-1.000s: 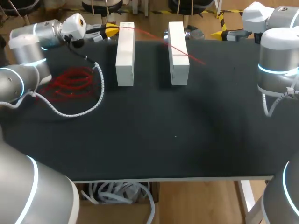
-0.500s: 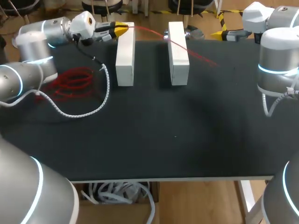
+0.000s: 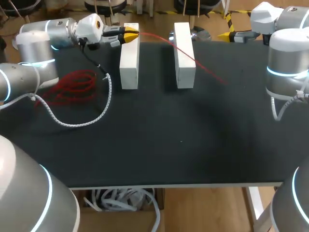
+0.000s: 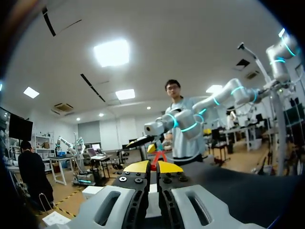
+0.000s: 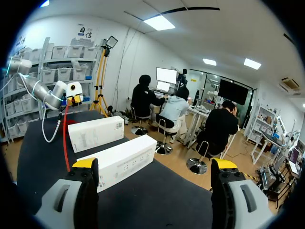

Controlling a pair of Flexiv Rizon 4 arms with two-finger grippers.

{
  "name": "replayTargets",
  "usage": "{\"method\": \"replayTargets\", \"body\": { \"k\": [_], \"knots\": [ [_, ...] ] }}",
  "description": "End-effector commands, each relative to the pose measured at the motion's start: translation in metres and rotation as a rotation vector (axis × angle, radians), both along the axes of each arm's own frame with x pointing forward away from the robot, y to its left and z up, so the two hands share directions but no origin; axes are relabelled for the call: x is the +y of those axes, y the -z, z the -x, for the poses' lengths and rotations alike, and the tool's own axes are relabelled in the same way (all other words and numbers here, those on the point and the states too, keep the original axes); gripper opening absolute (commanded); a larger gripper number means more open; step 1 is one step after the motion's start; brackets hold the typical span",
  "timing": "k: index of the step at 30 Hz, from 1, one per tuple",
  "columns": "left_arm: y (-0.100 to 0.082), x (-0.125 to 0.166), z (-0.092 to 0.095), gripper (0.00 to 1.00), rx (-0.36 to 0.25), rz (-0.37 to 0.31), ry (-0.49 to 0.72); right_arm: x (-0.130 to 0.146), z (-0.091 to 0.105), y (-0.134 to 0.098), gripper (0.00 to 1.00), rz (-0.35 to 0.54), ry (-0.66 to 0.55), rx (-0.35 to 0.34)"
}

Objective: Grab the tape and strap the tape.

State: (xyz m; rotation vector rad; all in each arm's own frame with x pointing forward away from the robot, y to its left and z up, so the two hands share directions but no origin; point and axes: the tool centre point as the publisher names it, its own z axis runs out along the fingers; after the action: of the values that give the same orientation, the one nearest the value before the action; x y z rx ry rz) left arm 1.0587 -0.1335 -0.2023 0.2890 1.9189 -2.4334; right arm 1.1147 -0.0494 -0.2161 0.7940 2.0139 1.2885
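Left pincer [image 3: 129,34] pinched shut on red tape [image 3: 203,65], which trails across the right white block [image 3: 129,60] onto the tabletop [image 3: 169,135]. Right pincer [image 5: 155,163] wide open, empty. Tape seemingly thin, limp, light; take its free end.

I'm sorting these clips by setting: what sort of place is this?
Probably a robotics lab test bench: a left arm and a right arm flank a black table, and the left tool pinches red tape stretched over the right white block, beside the left white block.
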Motion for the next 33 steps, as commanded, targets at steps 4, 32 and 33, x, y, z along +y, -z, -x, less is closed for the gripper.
{"method": "replayTargets", "body": {
  "k": [4,32,33],
  "knots": [
    [-0.008,-0.010,0.014,0.00,0.091,-0.038,-0.484,0.000,0.000,0.000,1.00,-0.001,0.000,-0.001],
    [-0.012,-0.042,0.031,0.00,0.077,0.181,-0.349,0.000,0.000,0.000,1.00,-0.001,0.000,-0.001],
    [-0.013,-0.042,0.031,0.00,0.085,0.179,-0.343,0.000,0.000,0.000,1.00,-0.001,0.000,-0.001]
  ]
}}
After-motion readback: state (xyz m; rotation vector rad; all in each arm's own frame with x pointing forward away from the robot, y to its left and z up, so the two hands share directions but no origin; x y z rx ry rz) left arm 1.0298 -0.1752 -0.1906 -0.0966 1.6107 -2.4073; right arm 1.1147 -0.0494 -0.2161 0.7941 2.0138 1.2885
